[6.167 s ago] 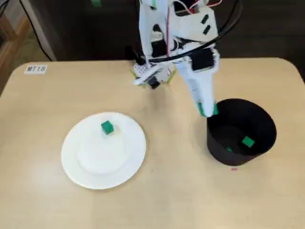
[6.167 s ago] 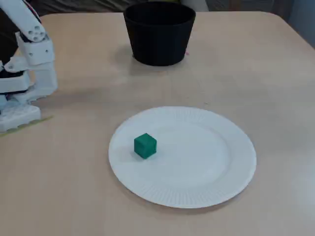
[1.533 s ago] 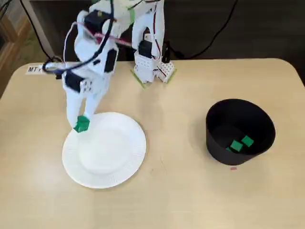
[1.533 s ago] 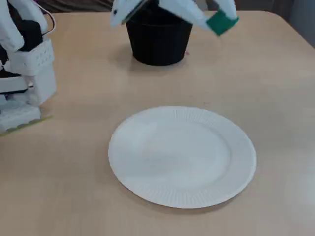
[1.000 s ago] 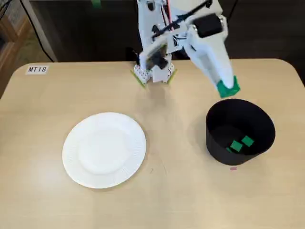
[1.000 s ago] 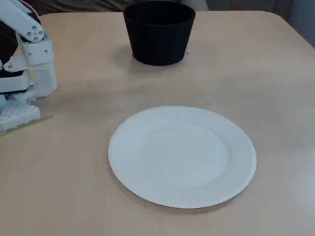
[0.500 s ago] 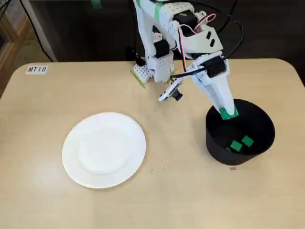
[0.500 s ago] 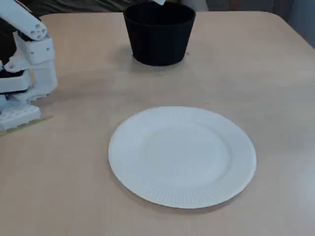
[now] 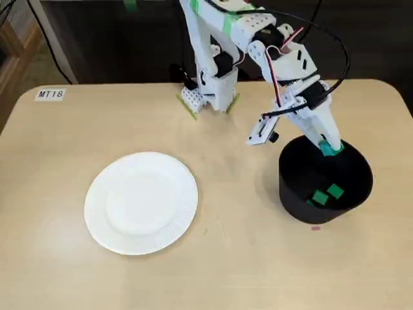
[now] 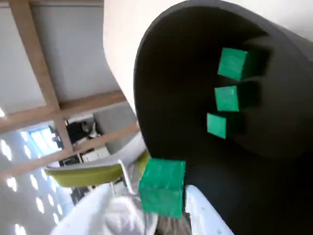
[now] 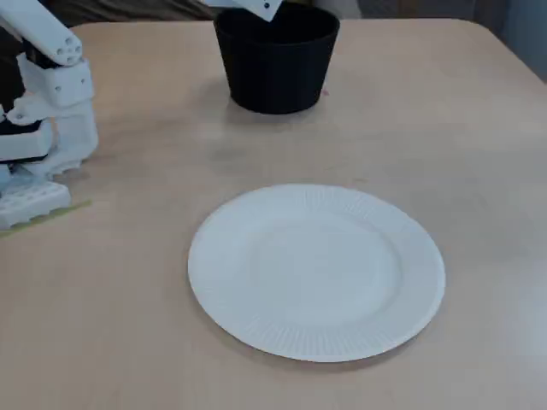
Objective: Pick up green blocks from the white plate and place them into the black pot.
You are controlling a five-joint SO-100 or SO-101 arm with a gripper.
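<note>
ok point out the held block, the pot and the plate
block (image 10: 162,187), wrist view, middle of its near green face
pot (image 11: 275,73), a fixed view, its outer black wall
plate (image 11: 316,273), a fixed view, its bare middle

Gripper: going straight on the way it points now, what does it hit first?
The black pot: the gripper, shut on a green block, points into its mouth, likely reaching the inside near the loose blocks; depth unclear.
</note>
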